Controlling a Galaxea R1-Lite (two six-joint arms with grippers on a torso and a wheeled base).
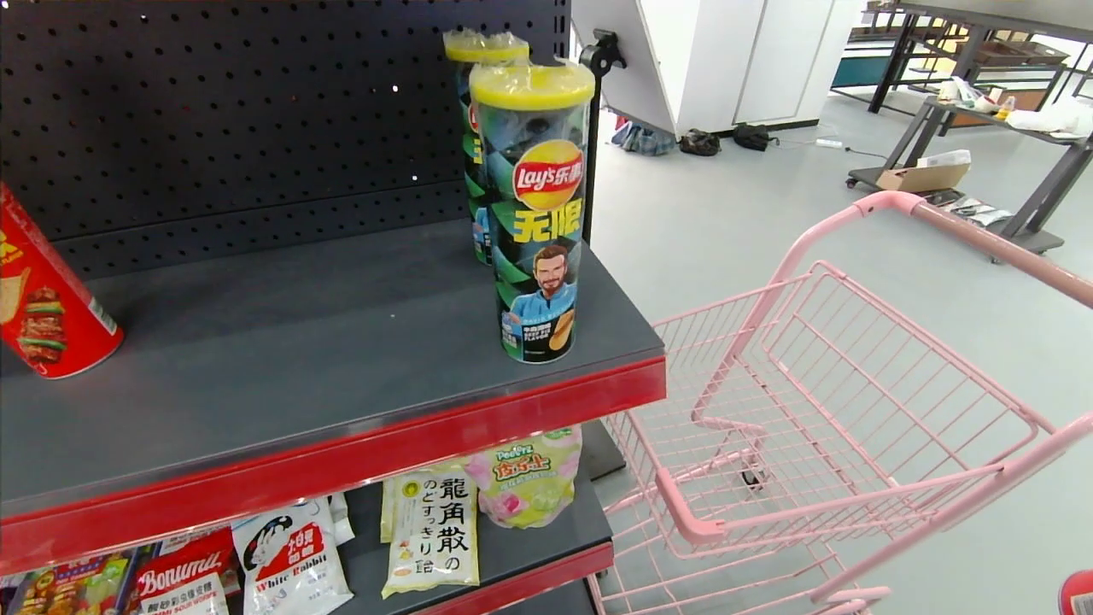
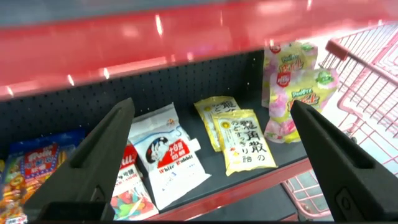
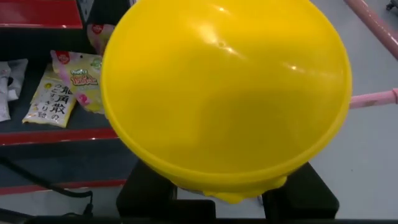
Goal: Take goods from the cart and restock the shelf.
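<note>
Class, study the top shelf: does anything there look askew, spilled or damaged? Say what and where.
Nothing is spilled or damaged. The red can at the top shelf's left end looks tilted, its top leaning outward, while the two yellow-lidded cans at the right end stand upright. The camera angle may exaggerate that lean.

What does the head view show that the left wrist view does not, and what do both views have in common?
Only the head view: a yellow-lidded chip can with a second can behind it, on top of the upper shelf, and a red can at that shelf's left end. Only the left wrist view: the left hand, its fingers open. Both: the snack bags on the lower shelf and the pink cart.
</note>
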